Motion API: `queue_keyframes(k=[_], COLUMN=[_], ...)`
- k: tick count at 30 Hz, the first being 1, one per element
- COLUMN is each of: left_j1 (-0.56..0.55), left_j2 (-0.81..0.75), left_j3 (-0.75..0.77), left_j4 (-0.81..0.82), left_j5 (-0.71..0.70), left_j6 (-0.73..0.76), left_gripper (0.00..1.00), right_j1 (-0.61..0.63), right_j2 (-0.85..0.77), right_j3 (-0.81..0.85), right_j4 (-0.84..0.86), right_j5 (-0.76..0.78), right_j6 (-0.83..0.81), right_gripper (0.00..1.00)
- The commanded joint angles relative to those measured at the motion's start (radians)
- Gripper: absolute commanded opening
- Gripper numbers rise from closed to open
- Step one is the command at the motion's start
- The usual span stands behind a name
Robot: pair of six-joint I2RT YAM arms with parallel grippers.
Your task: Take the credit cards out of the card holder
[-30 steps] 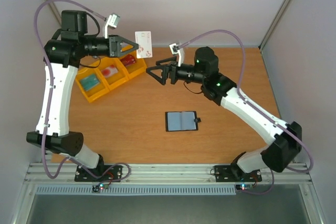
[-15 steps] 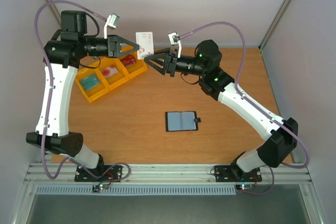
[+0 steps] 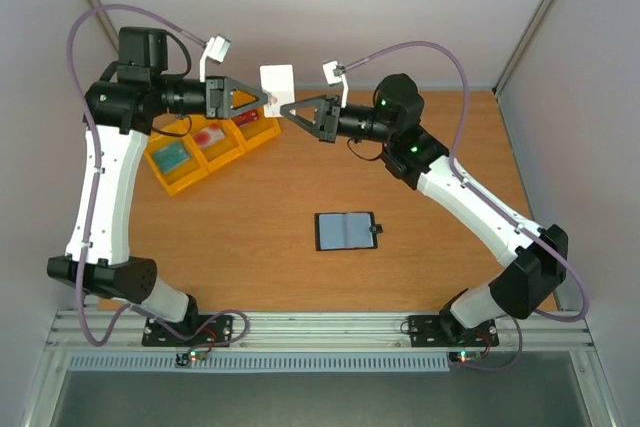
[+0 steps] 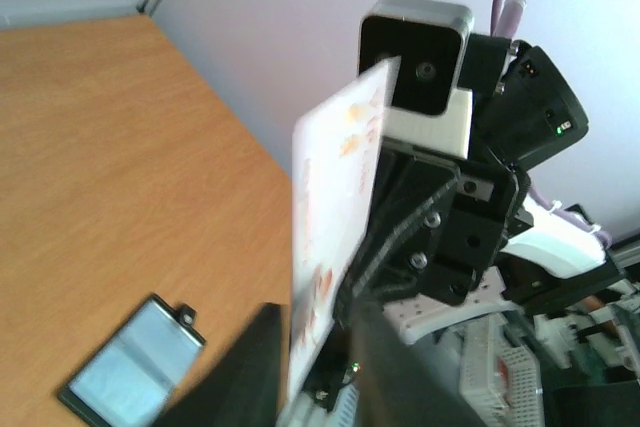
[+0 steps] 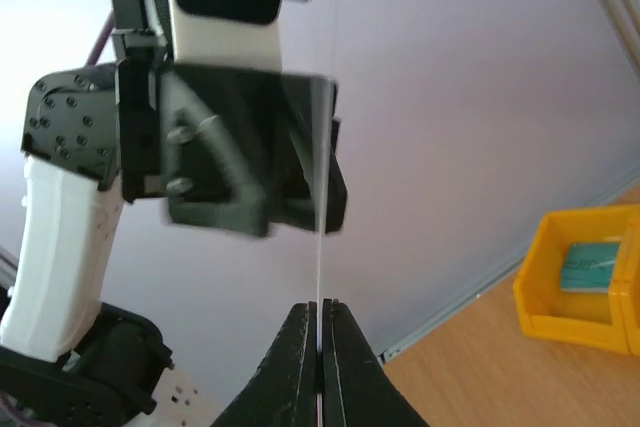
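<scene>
Midair handover: R hand point(image 3: 286, 108) clamped on edge of credit card point(image 3: 277, 79), L hand point(image 3: 265, 99) opposite flanks it, grip can't tell, prob. so card passes w/o dropping.

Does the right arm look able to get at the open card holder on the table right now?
Probably not at once: the right gripper is shut on the white card in mid-air, with the left gripper at the same card. Nothing covers the card holder.

Your credit card point(image 3: 277, 82) sits between left pincer point(image 3: 268, 99) and right pincer point(image 3: 284, 109) — card holder point(image 3: 346, 230) on the bench point(image 3: 481, 152) nearer, bins point(image 3: 205, 147) far-left.
</scene>
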Motion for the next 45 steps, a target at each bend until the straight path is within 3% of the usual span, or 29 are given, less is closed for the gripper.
queue_keyframes(k=[1,2,3,6,8,10,12,15,17,20,24,27,32,38,45], left_j1=[-0.016,-0.016,-0.016,-0.016,-0.016,-0.016,-0.016,-0.017,-0.021,-0.047,-0.057,-0.059,-0.076,-0.140,-0.164], left_j2=[-0.022,-0.026,-0.032,-0.065,-0.142,-0.274,-0.447,-0.696,-0.771,-0.789,-0.734,-0.713,-0.676,-0.670,-0.675], left_j3=[0.000,0.017,0.029,0.022,-0.060,-0.238,-0.481,-0.890,-1.081,-1.218,-1.294,-1.291,-1.310,-1.313,-1.314], left_j4=[-0.138,-0.187,-0.252,-0.370,-0.378,-0.230,0.017,0.561,0.937,1.249,1.484,1.521,1.567,1.527,1.477], left_j5=[-0.024,-0.076,-0.144,-0.356,-0.453,-0.524,-0.525,-0.388,-0.280,-0.254,-0.250,-0.247,-0.254,-0.292,-0.312], left_j6=[0.123,0.246,0.353,0.716,1.082,1.298,1.522,1.856,1.911,1.992,2.155,2.189,2.233,2.259,2.258], left_gripper=[0.85,0.98,0.99,0.95,0.87,0.86,0.86,0.82,0.74,0.70,0.72,0.72,0.62,0.60,0.24], right_j1=[-0.068,-0.093,-0.117,-0.173,-0.173,-0.173,-0.172,-0.166,-0.149,-0.108,-0.065,-0.040,-0.002,0.024,0.031], right_j2=[0.006,0.003,0.002,0.008,0.038,0.064,0.068,0.057,0.052,0.055,0.059,0.069,0.103,0.153,0.169], right_j3=[0.028,0.028,0.034,0.107,0.231,0.304,0.337,0.349,0.346,0.347,0.351,0.358,0.372,0.429,0.437], right_j4=[-0.032,-0.062,-0.117,-0.444,-0.686,-0.823,-0.891,-0.940,-0.958,-0.986,-1.007,-1.028,-1.019,-1.004,-1.019], right_j5=[-0.047,-0.070,-0.097,-0.163,-0.193,-0.237,-0.252,-0.242,-0.244,-0.253,-0.275,-0.284,-0.293,-0.299,-0.299], right_j6=[0.155,0.185,0.204,0.116,-0.009,-0.068,-0.092,-0.104,-0.108,-0.124,-0.142,-0.162,-0.159,-0.153,-0.170], right_gripper=[0.01,0.01,0.01,0.01,0.01,0.01,0.01,0.01,0.01,0.01,0.01,0.01,0.01,0.01,0.01])
